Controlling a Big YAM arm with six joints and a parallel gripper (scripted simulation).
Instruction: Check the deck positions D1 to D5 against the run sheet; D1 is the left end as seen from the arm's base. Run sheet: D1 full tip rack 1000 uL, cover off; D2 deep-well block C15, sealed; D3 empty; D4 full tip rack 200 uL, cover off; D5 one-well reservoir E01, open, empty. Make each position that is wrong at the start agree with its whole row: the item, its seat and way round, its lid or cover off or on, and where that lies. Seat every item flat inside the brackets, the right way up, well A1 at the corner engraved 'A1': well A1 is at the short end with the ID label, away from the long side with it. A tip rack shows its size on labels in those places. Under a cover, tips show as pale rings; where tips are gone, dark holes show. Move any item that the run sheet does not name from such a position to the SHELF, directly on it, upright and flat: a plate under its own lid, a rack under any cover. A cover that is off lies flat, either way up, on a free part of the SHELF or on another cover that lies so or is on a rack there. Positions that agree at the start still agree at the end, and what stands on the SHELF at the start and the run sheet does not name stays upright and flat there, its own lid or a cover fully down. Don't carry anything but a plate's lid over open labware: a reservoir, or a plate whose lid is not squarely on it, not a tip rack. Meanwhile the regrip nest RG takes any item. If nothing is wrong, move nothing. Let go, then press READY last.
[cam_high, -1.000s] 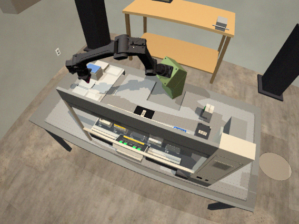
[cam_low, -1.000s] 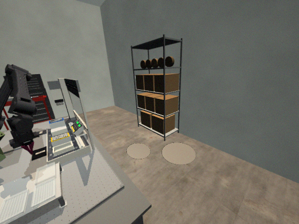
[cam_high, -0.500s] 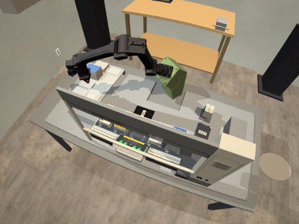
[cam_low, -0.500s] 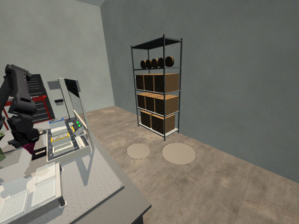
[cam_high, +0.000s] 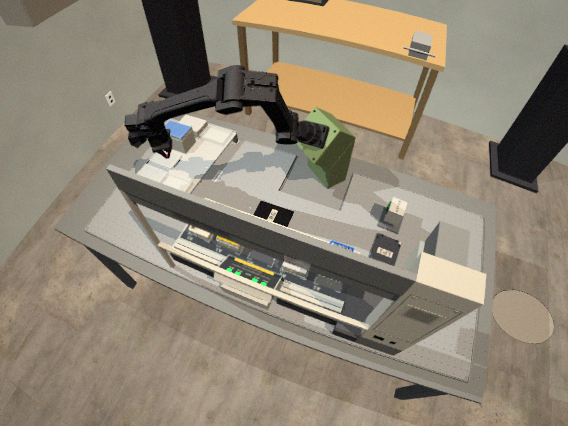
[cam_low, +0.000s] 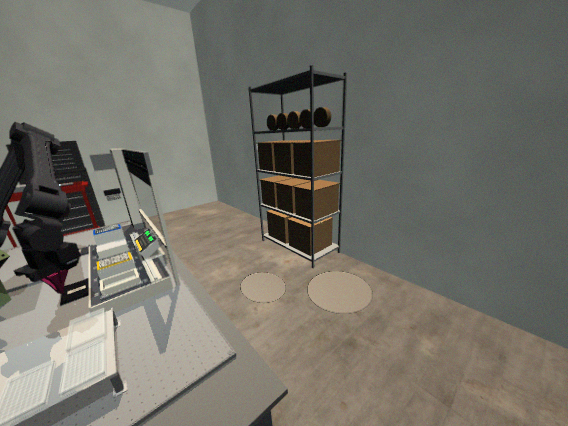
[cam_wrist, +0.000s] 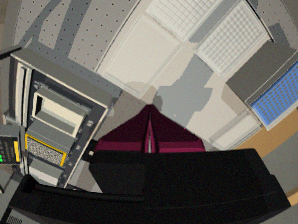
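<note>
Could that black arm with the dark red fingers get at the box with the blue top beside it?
Probably yes. The gripper hangs shut and empty right beside the blue-topped box, with nothing between them. Its fingers are pressed together, so they would have to open first.

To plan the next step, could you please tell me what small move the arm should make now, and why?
Probably lift clear and head for the READY press, though I cannot pick out the button here. The gripper is shut on nothing, its magenta fingers pressed together above a flat pale cover beside the blue-topped tip rack, so it looks set to push.
</note>
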